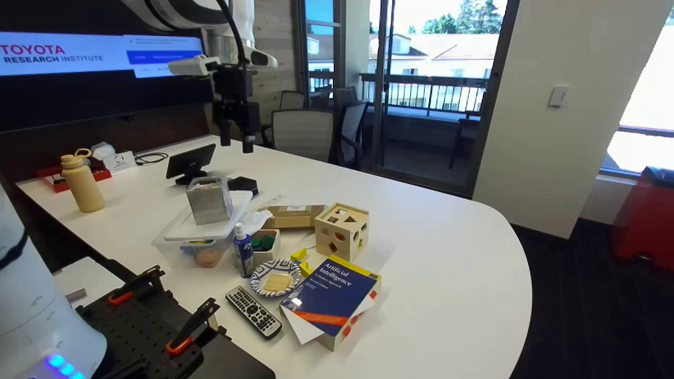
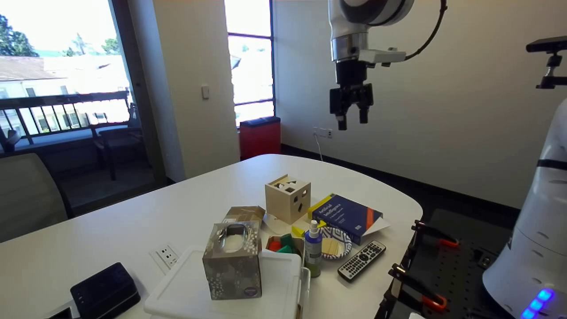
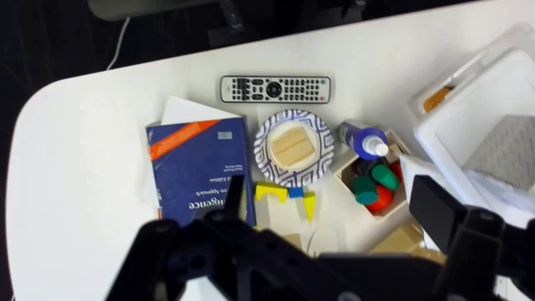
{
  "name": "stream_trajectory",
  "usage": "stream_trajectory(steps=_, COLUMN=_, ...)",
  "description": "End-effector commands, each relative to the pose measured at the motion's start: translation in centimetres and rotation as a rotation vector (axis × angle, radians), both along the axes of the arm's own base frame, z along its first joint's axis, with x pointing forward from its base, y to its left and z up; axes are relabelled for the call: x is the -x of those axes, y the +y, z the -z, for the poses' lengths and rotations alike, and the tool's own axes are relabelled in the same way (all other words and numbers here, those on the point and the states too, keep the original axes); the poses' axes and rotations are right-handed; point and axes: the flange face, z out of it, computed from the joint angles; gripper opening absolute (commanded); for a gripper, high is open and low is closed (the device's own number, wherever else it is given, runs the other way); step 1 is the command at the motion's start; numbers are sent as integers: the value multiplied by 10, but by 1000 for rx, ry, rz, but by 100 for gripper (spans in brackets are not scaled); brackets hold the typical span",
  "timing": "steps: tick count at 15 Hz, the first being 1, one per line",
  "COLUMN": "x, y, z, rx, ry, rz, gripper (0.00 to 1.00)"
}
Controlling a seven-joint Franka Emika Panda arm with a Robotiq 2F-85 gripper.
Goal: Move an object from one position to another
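We hover above the counter (image 1: 447, 252), fingers (image 2: 363, 114) spread apart. The remote control (image 3: 276, 89) lies just beside the paper plate (image 3: 326, 146).

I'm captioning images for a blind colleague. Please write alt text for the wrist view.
A robot gripper, open and empty, hangs above a white table holding a blue book, a patterned plate with a pale wood-like slab, and a remote. Right of the plate are a spray bottle, a small box of colored pieces and a lidded plastic bin.
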Motion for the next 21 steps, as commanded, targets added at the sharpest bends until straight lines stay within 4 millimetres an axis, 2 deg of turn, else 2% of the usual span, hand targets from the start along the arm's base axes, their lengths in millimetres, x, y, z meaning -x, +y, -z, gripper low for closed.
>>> stream_trajectory(steps=1, x=-80, y=7, z=30, rx=-50, ry=-70, rz=189, gripper=100)
stream_trajectory(steps=3, x=-121, y=4, z=49, rx=-78, ry=-132, rz=287, gripper=100)
stream_trajectory(steps=7, x=-199, y=-15, z=91, rx=-90, ry=-269, rz=479, gripper=100)
stream_trajectory(steps=10, x=-243, y=-39, z=128, rx=-69, ry=-329, rz=622, gripper=100)
stream_trajectory(steps=12, x=-258, y=-58, z=155, rx=-46, ry=-324, rz=705, gripper=100)
stream_trajectory(steps=15, x=-269, y=-80, z=192, rx=-31, ry=-284, rz=800, gripper=100)
stream_trajectory(steps=17, x=-269, y=-88, z=214, rx=-37, ry=-246, rz=854, gripper=100)
stream_trajectory(steps=21, x=-268, y=-100, z=247, rx=-51, ry=-206, rz=933, gripper=100)
